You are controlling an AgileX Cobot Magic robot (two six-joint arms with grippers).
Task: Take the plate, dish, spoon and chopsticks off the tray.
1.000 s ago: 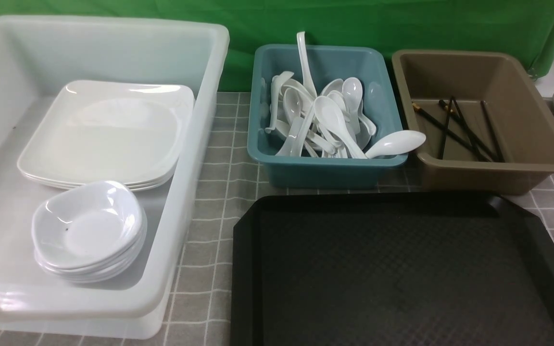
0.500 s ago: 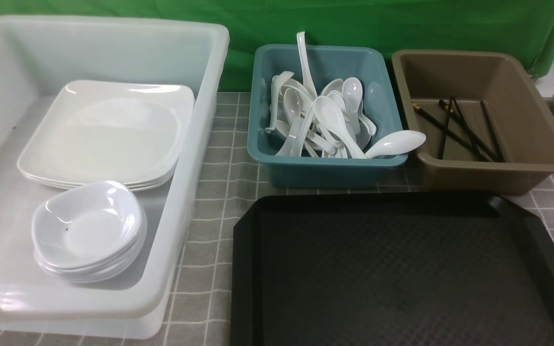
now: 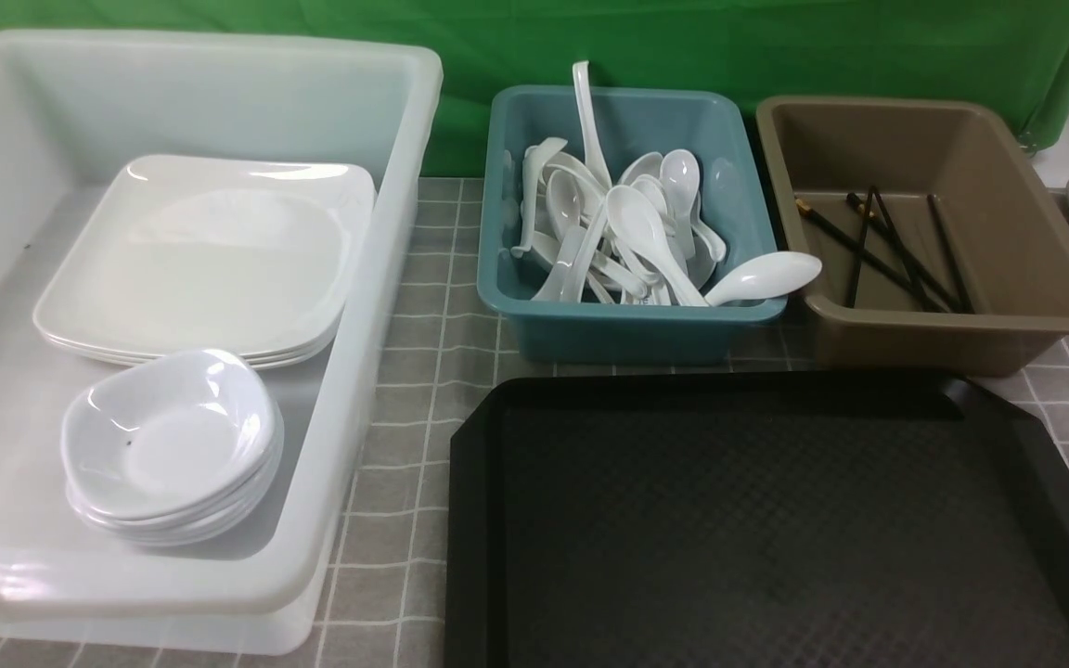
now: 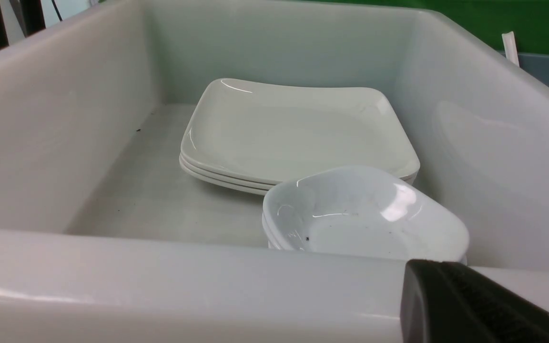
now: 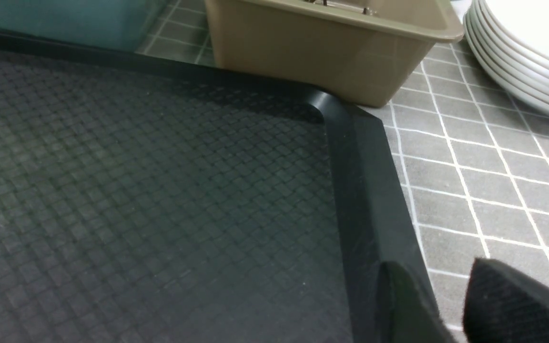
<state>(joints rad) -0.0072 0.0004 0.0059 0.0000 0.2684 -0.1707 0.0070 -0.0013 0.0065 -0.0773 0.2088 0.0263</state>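
Bare tray (image 3: 776, 520), left fingers (image 4: 474, 305) pressed together, right fingers (image 5: 508, 305) parted, empty (wrist views only)

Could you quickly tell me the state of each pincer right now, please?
Left pincer: closed, holding nothing, at the near wall of the white tub.
Right pincer: part open, holding nothing, over the tray rim.

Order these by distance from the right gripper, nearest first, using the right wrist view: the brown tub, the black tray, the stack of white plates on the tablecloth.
1. The black tray: its rim runs right beside the right gripper.
2. The brown tub: beyond the tray's cut corner.
3. The stack of white plates: on the tablecloth, beside the tub. It looks about as far as the tub, so these two are too close to call.
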